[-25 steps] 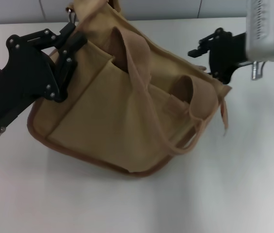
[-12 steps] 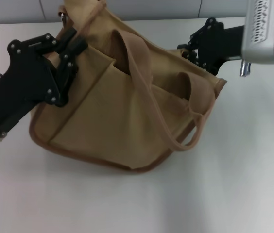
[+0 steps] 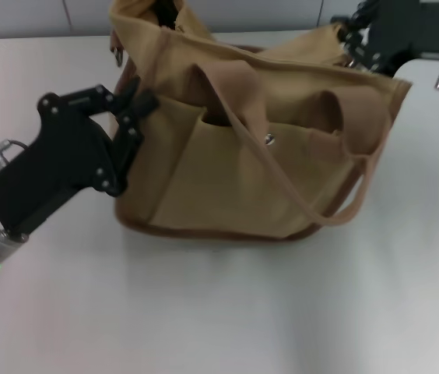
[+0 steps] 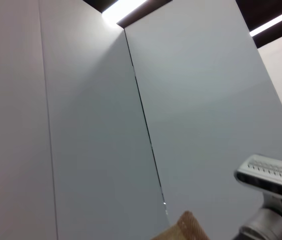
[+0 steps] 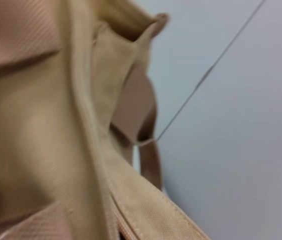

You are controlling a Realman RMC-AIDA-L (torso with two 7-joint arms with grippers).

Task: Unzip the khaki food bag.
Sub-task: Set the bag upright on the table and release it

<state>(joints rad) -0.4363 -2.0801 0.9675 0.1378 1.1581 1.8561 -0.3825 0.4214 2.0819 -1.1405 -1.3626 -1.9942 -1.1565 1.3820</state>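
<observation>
White table [image 3: 227, 312], grey wall behind. The bag [image 3: 258, 164] now stands upright, shifted rightward; left gripper [image 3: 138, 105] clamps its end, right gripper [image 3: 359, 43] at the top edge, grip unclear.

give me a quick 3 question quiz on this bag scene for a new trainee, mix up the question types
1. True or false: the khaki food bag is lying flat on its side on the table.
2. Multiple choice: where is the left gripper? A) parked away from the bag B) at the bag's left end C) inside the front pocket
3. Fill in: the right gripper is at the bag's upper ____ corner in the head view.

Key
1. False. It stands upright on its brown bottom trim, with the front pocket's metal snap facing the camera.
2. B
3. Right
</observation>
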